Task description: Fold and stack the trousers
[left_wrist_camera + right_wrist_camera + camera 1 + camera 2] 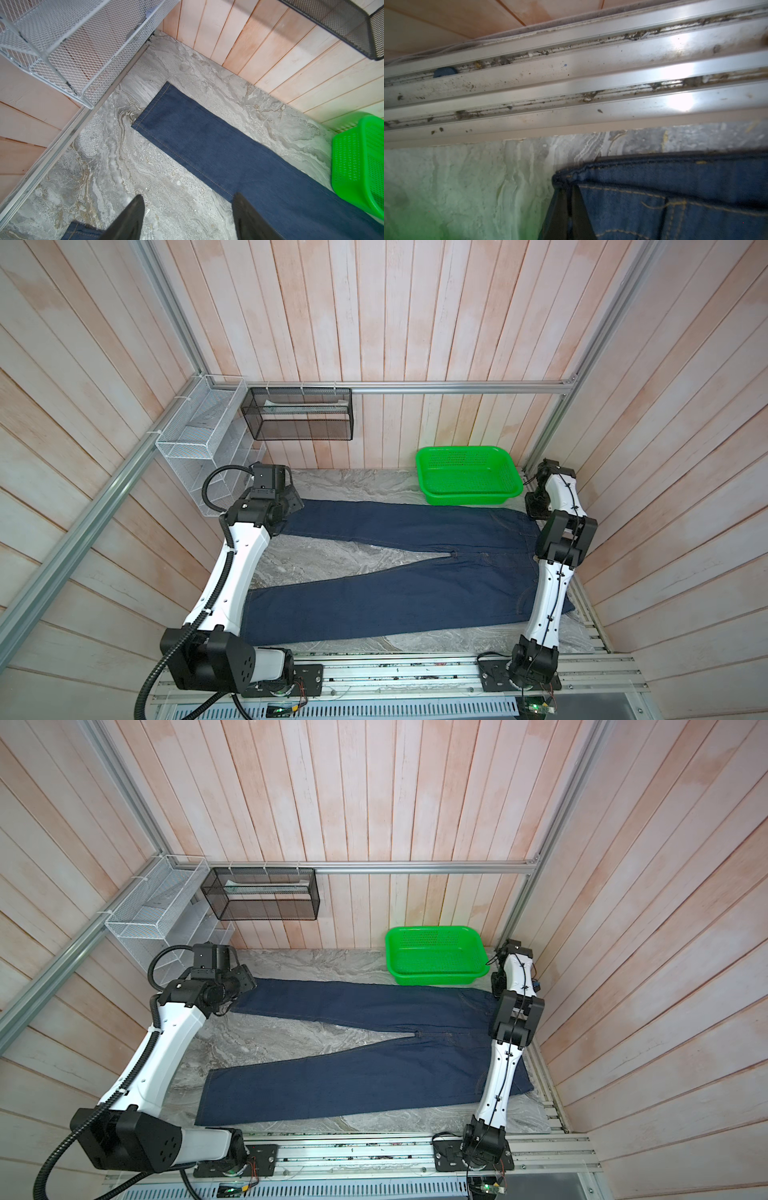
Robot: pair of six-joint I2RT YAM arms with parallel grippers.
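Observation:
The trousers (pixel 374 605) (pixel 353 1085) are dark navy jeans lying flat on the marble table, legs spread to the left and waist to the right. My left gripper (pixel 188 196) (pixel 293 502) hangs open above bare table beside the far leg (pixel 207 145), near its hem, one finger over the leg's edge. A bit of the near leg (pixel 83 230) shows by the other finger. My right gripper (pixel 570 188) (pixel 536 510) is shut on the far corner of the waistband (pixel 675 176), close to the table's right edge.
A green basket (pixel 469 498) (pixel 434 979) (pixel 357 166) stands at the back right, just beyond the waist. A white mesh rack (pixel 199 427) and a black mesh tray (pixel 299 414) hang at the back left. An aluminium rail (pixel 571 83) runs along the right edge.

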